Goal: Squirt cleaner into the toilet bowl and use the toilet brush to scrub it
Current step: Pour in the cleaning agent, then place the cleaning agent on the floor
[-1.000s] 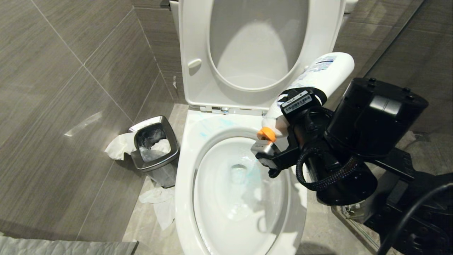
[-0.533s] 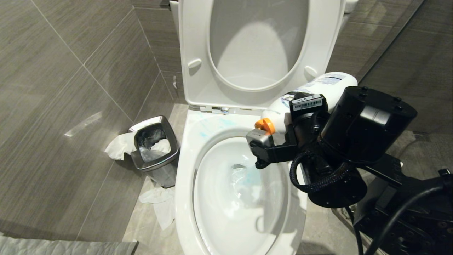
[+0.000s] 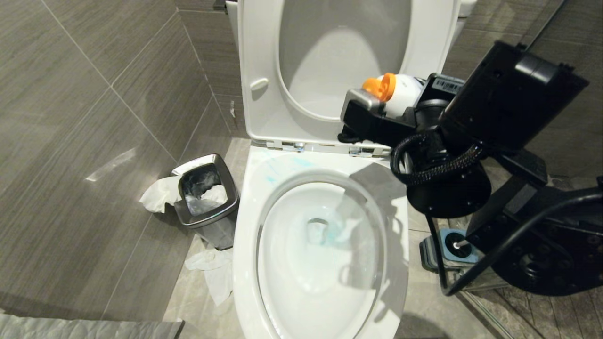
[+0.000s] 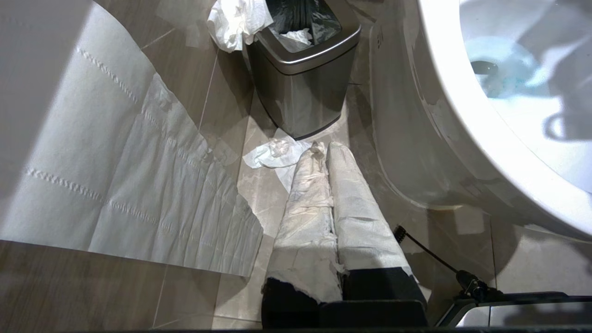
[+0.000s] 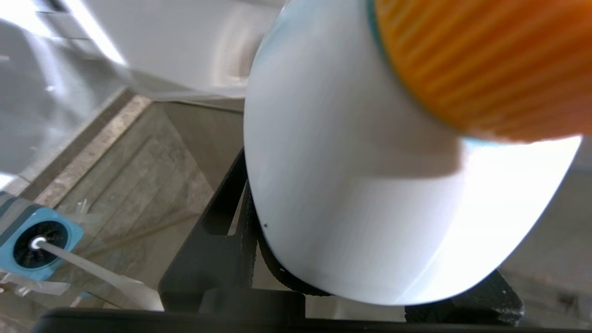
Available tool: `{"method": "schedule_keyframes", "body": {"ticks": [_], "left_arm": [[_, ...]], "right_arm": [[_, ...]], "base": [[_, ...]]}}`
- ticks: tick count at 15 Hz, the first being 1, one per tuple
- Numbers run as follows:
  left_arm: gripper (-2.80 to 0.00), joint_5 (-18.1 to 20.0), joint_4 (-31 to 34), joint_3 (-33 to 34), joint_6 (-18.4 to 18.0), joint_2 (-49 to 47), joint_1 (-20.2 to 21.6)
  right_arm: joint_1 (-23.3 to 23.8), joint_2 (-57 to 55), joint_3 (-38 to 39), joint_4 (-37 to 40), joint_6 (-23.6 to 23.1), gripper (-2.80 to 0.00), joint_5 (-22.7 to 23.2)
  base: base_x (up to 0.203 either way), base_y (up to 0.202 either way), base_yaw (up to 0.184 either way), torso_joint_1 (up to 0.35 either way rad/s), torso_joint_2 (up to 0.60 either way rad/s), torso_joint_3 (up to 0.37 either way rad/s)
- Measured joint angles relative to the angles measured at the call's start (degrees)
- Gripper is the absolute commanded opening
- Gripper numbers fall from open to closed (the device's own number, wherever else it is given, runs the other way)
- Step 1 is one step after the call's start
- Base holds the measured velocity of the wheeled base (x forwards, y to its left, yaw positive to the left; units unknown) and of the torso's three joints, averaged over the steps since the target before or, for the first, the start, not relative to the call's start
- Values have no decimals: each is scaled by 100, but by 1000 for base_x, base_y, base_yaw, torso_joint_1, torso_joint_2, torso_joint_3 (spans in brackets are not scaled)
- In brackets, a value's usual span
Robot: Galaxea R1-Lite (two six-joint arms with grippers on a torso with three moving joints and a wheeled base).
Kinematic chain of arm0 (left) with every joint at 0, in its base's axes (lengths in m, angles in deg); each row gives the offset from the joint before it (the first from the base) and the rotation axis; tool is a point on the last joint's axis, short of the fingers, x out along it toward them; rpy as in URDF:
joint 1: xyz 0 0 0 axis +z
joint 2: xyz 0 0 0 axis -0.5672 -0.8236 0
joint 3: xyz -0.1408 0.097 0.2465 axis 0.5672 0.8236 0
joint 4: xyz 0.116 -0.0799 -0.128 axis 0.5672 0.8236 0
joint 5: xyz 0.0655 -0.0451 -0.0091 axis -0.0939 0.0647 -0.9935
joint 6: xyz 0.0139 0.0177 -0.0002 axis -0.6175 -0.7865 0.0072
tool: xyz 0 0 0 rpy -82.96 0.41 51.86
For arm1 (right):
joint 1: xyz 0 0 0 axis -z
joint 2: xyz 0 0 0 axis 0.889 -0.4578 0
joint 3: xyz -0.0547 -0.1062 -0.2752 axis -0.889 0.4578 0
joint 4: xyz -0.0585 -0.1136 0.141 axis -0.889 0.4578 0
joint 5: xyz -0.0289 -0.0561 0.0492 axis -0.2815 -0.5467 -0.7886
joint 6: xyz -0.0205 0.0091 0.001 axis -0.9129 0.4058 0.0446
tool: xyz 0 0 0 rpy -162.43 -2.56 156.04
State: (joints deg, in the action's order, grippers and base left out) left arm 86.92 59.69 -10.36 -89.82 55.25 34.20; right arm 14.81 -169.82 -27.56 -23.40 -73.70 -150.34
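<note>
the right end effector (image 3: 377, 110) pinches the cleaner (image 3: 400, 94), raised in front of the lifted seat above the toilet bowl (image 3: 245, 226). only the left wrist view shows the left end effector (image 4: 323, 152), its paper-wrapped fingers pressed together, near the steel bin (image 4: 300, 69). the toilet brush (image 5: 92, 273) stands in its blue holder (image 5: 37, 240) on the floor. the small barcode label (image 3: 447, 85) is not readable.

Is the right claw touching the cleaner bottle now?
Touching. The right wrist view shows the white cleaner bottle pressed against the black fingers of the right claw; the head view shows it lifted clear of the toilet bowl.
</note>
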Motion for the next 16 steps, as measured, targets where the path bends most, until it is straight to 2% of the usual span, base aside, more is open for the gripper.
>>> {"method": "schedule_keyframes", "body": {"ticks": [4, 9, 16], "left_arm": [[-280, 0, -2, 0, 0, 0, 0], [-280, -1, 0, 0, -2, 0, 0], [-280, -1, 0, 0, -2, 0, 0]], "right_arm": [[99, 315, -605, 374, 45, -280, -137], [117, 841, -1400, 1296, 38, -280, -727], [-59, 876, -1970, 1337, -103, -280, -1008]], "base": [[0, 0, 0, 0, 0, 0], [0, 0, 0, 0, 0, 0], [0, 0, 0, 0, 0, 0]]}}
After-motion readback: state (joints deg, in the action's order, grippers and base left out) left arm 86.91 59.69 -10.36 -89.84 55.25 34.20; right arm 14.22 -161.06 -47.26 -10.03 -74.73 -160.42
